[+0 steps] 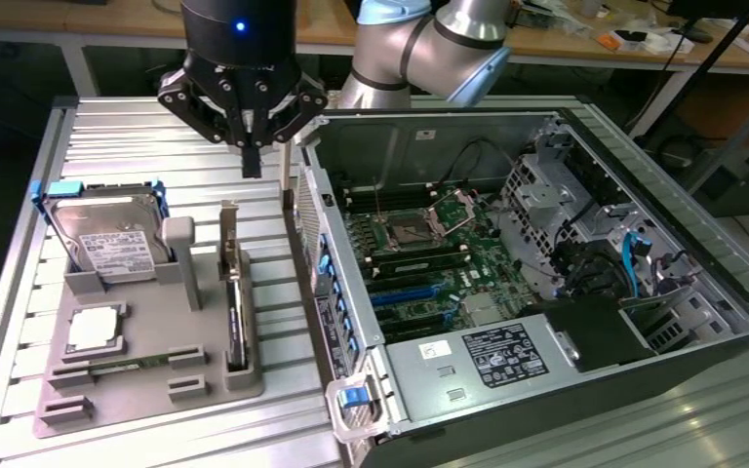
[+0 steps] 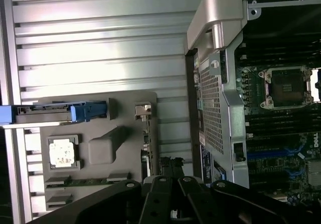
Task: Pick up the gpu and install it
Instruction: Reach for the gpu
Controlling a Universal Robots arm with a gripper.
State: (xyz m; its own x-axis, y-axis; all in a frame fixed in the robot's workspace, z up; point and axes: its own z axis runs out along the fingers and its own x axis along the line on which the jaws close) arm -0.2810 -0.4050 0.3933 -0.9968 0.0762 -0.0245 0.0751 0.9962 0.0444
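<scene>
One black pincer (image 1: 253, 164), tips pressed together on nothing, hangs near the thin flat gpu (image 1: 234, 302) below, edge-on in a gray holder (image 1: 140, 388), its faces hidden.

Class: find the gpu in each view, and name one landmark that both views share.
Exterior view: gpu stands on edge in the grey holder, on its side nearest the case.
Wrist view: gpu edge-on between CPU and case.
Shared landmark: the CPU.
</scene>
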